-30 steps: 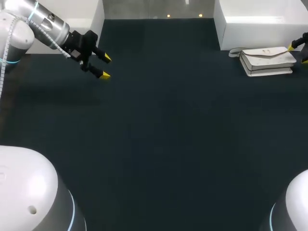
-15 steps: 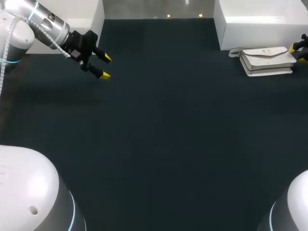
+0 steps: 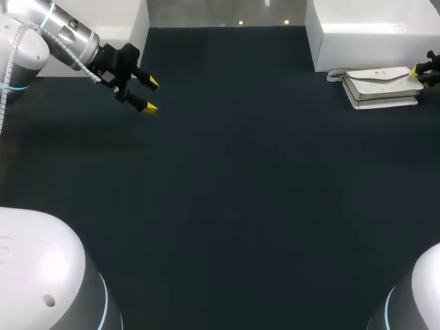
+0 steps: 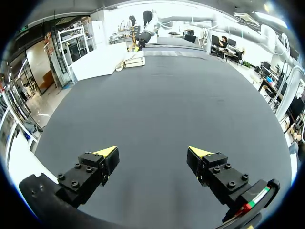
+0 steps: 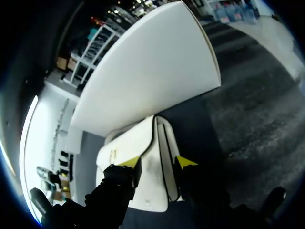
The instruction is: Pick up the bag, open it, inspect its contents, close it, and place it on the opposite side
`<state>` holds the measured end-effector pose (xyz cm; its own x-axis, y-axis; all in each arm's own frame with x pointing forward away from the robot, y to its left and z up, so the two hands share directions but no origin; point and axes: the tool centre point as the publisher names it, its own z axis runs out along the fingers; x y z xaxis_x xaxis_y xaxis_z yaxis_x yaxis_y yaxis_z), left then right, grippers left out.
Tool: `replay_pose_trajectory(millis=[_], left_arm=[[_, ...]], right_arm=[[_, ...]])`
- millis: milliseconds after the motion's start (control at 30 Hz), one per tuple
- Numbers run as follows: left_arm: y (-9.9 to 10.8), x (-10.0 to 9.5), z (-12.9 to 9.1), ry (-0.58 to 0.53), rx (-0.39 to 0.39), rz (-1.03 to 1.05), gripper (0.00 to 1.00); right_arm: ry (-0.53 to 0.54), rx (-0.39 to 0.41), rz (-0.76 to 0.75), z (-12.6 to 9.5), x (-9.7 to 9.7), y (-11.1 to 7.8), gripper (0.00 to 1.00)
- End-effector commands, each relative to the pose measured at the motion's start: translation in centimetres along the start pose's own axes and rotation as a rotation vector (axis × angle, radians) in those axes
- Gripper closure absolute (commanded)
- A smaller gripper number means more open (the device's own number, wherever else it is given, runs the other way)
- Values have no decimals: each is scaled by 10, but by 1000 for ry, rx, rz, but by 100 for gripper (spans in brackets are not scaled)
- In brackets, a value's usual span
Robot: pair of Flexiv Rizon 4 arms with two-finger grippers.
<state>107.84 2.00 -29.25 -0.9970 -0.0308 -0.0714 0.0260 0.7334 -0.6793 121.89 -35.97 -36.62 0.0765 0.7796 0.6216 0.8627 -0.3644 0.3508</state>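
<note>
A dark, matte tabletop (image 3: 234, 192) fills the scene, evenly lit, with a large white block (image 3: 371, 34) at its far right corner, a second white block (image 3: 127, 20) at its far left, and small light spots (image 3: 240, 23) between them.

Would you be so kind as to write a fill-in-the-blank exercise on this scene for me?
The bag on the table is ___ in colour. The left gripper holds nothing and is ___. The gripper at the bag's end belongs to my ___ arm.
Missing words: white; open; right.
</note>
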Motion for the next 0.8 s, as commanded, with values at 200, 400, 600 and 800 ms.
replay_pose_trajectory(millis=[200,400,600,800], left_arm=[[1,0,1,-2,3,1,0],[1,0,1,-2,3,1,0],[1,0,1,-2,3,1,0],[1,0,1,-2,3,1,0]], right_arm=[[53,521,-9,-2,2,1,67],[84,542,-8,2,5,-6,70],[109,556,-10,4,9,-11,81],[141,570,-8,7,11,-18,99]])
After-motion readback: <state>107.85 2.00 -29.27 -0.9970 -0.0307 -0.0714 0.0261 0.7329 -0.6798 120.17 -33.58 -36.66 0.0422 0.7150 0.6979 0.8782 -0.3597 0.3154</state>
